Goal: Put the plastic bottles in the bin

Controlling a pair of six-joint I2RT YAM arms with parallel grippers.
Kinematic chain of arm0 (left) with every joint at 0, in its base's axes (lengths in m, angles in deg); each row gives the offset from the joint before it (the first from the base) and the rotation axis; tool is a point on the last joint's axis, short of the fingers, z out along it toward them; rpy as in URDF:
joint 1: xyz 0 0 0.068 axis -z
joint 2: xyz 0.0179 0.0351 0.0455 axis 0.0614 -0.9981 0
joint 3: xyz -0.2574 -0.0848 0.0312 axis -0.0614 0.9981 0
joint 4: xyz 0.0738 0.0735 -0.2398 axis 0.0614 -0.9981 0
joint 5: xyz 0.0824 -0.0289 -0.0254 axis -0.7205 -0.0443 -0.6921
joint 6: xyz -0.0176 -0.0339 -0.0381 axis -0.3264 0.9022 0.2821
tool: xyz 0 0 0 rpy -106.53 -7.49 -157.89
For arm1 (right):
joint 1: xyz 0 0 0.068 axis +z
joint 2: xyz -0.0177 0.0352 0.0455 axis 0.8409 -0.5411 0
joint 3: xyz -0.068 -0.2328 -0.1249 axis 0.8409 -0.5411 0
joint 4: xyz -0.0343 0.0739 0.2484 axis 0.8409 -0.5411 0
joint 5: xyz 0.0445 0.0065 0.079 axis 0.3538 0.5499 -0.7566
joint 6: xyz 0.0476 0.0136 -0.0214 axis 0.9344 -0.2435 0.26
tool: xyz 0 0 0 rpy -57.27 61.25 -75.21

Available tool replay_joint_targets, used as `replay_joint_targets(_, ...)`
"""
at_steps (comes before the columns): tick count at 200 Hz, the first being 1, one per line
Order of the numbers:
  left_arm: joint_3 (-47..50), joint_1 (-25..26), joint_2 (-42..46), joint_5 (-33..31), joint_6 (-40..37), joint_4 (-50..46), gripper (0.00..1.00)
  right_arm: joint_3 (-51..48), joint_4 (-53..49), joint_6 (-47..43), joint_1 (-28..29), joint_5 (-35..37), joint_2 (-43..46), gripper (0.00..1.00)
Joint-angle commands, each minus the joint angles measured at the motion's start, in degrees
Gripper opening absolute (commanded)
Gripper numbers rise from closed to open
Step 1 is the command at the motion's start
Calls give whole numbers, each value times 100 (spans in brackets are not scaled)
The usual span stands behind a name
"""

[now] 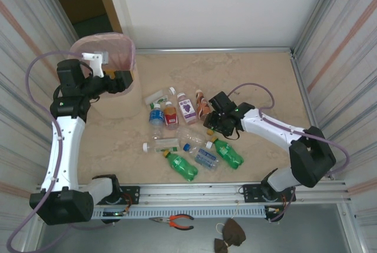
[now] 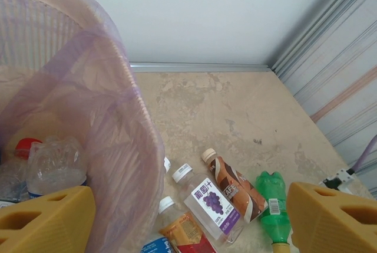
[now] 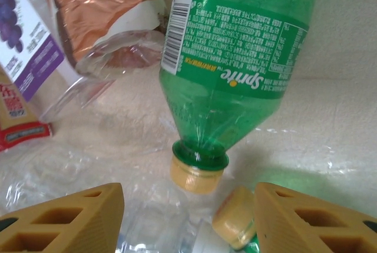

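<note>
Right gripper: fingers wide apart, empty, at neck of green bottle; left gripper: spread, empty, at rim of bin; some plastic bottles inside, others loose on table; step, judged: next pick; requires lowering, closing on neck.

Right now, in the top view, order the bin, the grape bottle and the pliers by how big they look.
Largest: bin.
Then grape bottle and pliers, about equal in length, so unranked.
</note>
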Motion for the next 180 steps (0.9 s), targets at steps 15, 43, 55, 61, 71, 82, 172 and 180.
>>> replay_joint_targets(15,209,38,20,199,238,-421,85,54,287,543,79,243,-337,56)
replay_joint_targets(43,87,41,17,224,269,-402,85,89,411,555,71,278,-564,54)
replay_joint_targets(55,2,40,13,234,287,-365,85,100,488,551,47,266,-668,52)
replay_joint_targets(61,-51,41,9,231,290,-346,85,113,534,546,19,245,-719,52)
replay_joint_targets(71,-143,43,-5,249,304,-327,86,137,576,526,-10,240,-805,51)
replay_joint_targets(82,-272,41,-19,285,315,-330,86,195,604,490,-58,217,-893,51)
replay_joint_targets(172,-789,41,-77,405,442,-384,87,121,554,302,-485,372,-1023,46)
replay_joint_targets(180,-802,42,-70,412,451,-384,87,77,520,285,-519,413,-976,46)
